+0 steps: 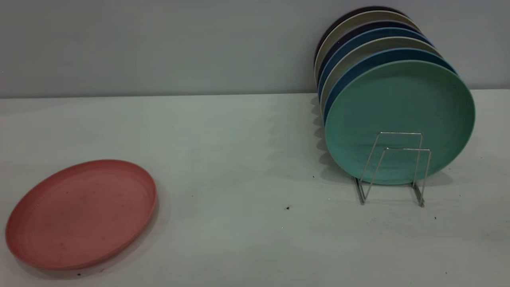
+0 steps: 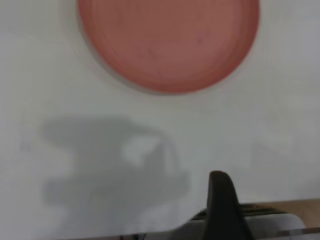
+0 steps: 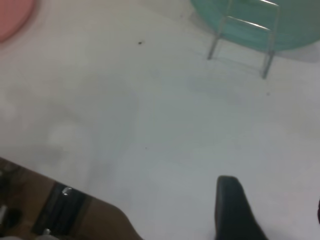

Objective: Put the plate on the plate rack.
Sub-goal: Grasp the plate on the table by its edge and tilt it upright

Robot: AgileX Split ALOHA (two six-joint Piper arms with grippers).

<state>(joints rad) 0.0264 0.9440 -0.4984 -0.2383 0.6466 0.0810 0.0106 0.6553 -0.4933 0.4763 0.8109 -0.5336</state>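
Note:
The salmon-pink plate (image 1: 81, 213) lies flat on the white table at the front left. It also shows in the left wrist view (image 2: 167, 42) and at a corner of the right wrist view (image 3: 12, 15). The silver wire plate rack (image 1: 394, 167) stands at the right, and it shows in the right wrist view (image 3: 245, 35). Its two front loops hold nothing. My left gripper (image 2: 222, 200) is only partly in view, well back from the plate. My right gripper (image 3: 274, 210) is open and empty, well back from the rack. Neither gripper shows in the exterior view.
A teal-green plate (image 1: 398, 111) stands upright in the rack, with several blue and beige plates behind it against the wall. A dark crumb (image 1: 287, 207) lies on the table (image 1: 239, 159) between plate and rack. A brown table edge (image 3: 105, 220) shows near the right arm.

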